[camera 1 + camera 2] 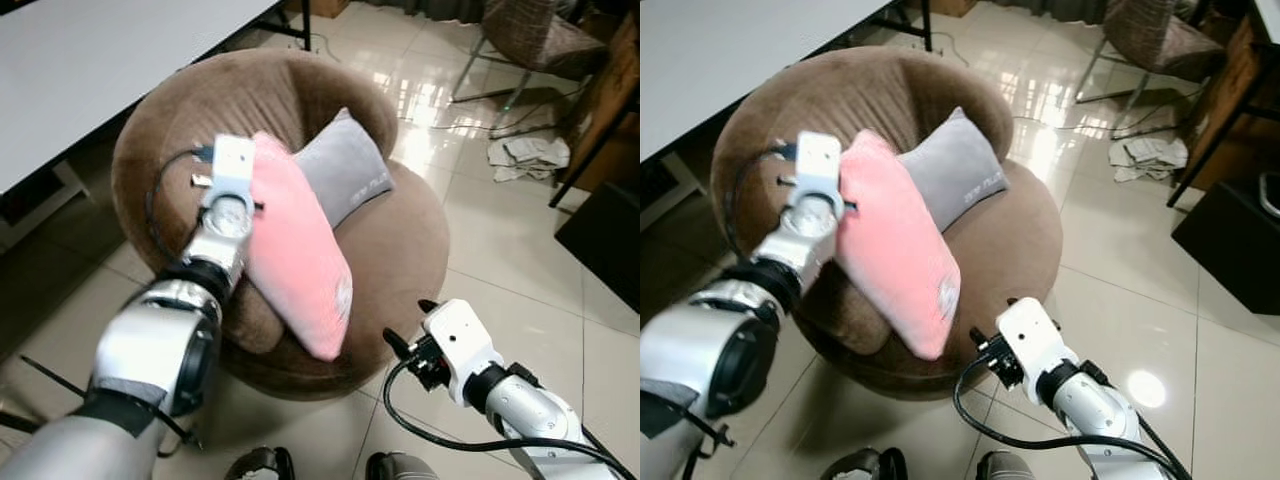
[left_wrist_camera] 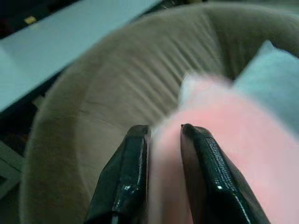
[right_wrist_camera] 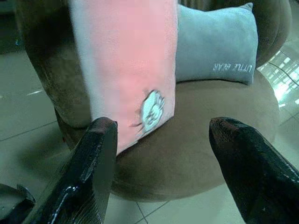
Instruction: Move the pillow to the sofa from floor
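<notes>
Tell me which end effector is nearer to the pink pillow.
Left. The left end effector is shut on the pink pillow at its upper edge; the right end effector hangs open, apart from it, beside the brown sofa.

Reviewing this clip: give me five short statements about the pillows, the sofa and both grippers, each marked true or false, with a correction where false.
1. The left gripper is shut on the pink pillow. True.
2. The pink pillow lies flat on the floor. False: it is held over the brown sofa.
3. A grey pillow sits on the sofa against its backrest. True.
4. The right gripper holds the grey pillow. False: its fingers are open and hold nothing, low beside the sofa.
5. The sofa stands on carpet. False: the floor is glossy tile.
</notes>
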`<state>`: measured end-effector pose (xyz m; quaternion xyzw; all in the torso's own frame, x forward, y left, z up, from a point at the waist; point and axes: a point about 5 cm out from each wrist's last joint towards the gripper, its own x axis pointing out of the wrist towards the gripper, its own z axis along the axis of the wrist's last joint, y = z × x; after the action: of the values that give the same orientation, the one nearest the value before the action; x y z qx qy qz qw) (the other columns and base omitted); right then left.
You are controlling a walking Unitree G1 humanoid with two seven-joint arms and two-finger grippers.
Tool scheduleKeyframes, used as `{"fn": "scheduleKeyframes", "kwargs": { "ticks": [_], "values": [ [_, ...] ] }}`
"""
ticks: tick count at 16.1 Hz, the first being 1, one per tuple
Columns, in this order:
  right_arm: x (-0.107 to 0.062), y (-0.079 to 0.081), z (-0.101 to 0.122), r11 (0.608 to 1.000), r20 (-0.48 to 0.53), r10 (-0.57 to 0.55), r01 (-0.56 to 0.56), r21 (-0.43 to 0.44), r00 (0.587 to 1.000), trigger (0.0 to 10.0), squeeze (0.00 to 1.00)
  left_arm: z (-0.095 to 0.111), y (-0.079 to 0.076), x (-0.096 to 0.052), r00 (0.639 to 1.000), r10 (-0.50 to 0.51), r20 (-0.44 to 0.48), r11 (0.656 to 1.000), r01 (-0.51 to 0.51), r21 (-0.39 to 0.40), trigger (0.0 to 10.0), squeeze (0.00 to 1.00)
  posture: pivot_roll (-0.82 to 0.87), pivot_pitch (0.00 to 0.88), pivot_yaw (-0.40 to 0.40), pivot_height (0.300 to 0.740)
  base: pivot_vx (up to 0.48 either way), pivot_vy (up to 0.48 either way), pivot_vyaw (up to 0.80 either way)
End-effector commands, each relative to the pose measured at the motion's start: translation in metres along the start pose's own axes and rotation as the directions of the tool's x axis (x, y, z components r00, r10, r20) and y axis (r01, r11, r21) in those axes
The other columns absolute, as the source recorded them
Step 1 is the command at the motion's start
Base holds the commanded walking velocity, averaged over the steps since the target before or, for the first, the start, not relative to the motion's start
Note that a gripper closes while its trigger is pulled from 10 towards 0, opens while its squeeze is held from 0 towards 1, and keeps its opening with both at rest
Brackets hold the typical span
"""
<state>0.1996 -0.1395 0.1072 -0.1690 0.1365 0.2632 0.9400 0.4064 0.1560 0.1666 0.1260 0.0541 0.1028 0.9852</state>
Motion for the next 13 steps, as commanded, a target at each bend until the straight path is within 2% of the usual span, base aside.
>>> {"fn": "scheduleKeyframes", "kwargs": {
  "ticks": [1, 2, 3, 4, 5, 6, 8, 9, 10, 11, 12, 13],
  "values": [
    [-0.002, 0.000, 0.002, 1.000, 0.002, 0.008, -0.008, -0.008, 1.000, 10.0, 0.00, 0.015, 0.005, 0.003, 0.998, 0.039, 0.041, 0.999, -0.038, -0.012, 10.0, 1.00, -0.23, 0.143, 0.041, 0.740, 0.000, 0.000, 0.00],
    [-0.001, -0.001, 0.003, 1.000, 0.005, 0.006, -0.006, -0.011, 1.000, 10.0, 0.00, 0.020, 0.008, 0.004, 0.997, 0.051, 0.059, 0.998, -0.049, -0.031, 10.0, 1.00, -0.23, 0.141, 0.041, 0.740, 0.000, 0.000, 0.00],
    [-0.001, -0.003, 0.005, 1.000, 0.011, 0.000, 0.000, -0.016, 1.000, 10.0, 0.00, 0.029, 0.012, 0.006, 0.993, 0.065, 0.097, 0.996, -0.060, -0.059, 10.0, 0.31, -0.23, 0.136, 0.039, 0.740, 0.000, 0.000, 0.00],
    [0.000, -0.005, 0.007, 1.000, 0.018, -0.009, 0.009, -0.019, 1.000, 10.0, 0.00, 0.032, 0.016, 0.007, 0.992, 0.075, 0.105, 0.993, -0.064, -0.102, 10.0, 0.00, -0.23, 0.132, 0.040, 0.740, 0.000, 0.000, 0.00],
    [0.002, -0.006, 0.007, 1.000, 0.019, -0.019, 0.019, -0.025, 1.000, 10.0, 0.00, 0.036, 0.021, 0.008, 0.987, 0.108, 0.122, 0.990, -0.095, -0.104, 10.0, 0.00, -0.23, 0.129, 0.042, 0.740, 0.000, 0.000, 0.00],
    [0.003, -0.009, 0.008, 0.997, 0.016, -0.069, 0.069, -0.036, 0.998, 10.0, 0.00, 0.041, 0.025, 0.009, 0.984, 0.094, 0.152, 0.991, -0.078, -0.110, 10.0, 0.00, -0.22, 0.122, 0.047, 0.740, 0.000, 0.000, 0.00],
    [0.008, -0.016, 0.012, 0.986, 0.056, -0.162, 0.163, -0.017, 0.985, 10.0, 0.00, 0.046, 0.023, 0.008, 0.975, -0.052, 0.216, 0.992, 0.075, -0.101, 10.0, 0.00, -0.20, 0.102, 0.048, 0.740, 0.000, 0.000, 0.00],
    [0.010, -0.018, 0.014, 0.980, 0.073, -0.199, 0.197, 0.040, 0.977, 10.0, 0.00, 0.045, 0.019, 0.007, 0.956, -0.156, 0.247, 0.980, 0.181, -0.084, 10.0, 0.00, -0.19, 0.101, 0.047, 0.740, 0.000, 0.000, 0.00],
    [0.014, -0.017, 0.015, 0.977, 0.081, -0.208, 0.204, 0.054, 0.975, 10.0, 0.00, 0.040, 0.018, 0.004, 0.935, -0.227, 0.272, 0.963, 0.257, -0.081, 10.0, 0.00, -0.16, 0.093, 0.043, 0.740, 0.000, 0.000, 0.80],
    [0.018, -0.014, 0.015, 0.977, 0.082, -0.208, 0.202, 0.070, 0.975, 10.0, 0.00, 0.032, 0.018, 0.000, 0.908, -0.293, 0.299, 0.931, 0.342, -0.126, 10.0, 0.00, -0.14, 0.087, 0.034, 0.740, 0.000, 0.000, 0.80],
    [0.022, -0.012, 0.014, 0.972, 0.086, -0.215, 0.205, 0.110, 0.973, 10.0, 0.00, 0.022, 0.018, -0.008, 0.885, -0.334, 0.325, 0.916, 0.385, -0.108, 10.0, 0.00, -0.12, 0.081, 0.028, 0.740, 0.000, 0.000, 0.80],
    [0.026, -0.012, 0.014, 0.965, 0.092, -0.227, 0.211, 0.153, 0.970, 10.0, 0.00, 0.008, 0.017, -0.022, 0.865, -0.372, 0.335, 0.911, 0.409, -0.044, 10.0, 0.00, -0.10, 0.076, 0.023, 0.740, 0.000, 0.000, 0.80]
  ]
}}
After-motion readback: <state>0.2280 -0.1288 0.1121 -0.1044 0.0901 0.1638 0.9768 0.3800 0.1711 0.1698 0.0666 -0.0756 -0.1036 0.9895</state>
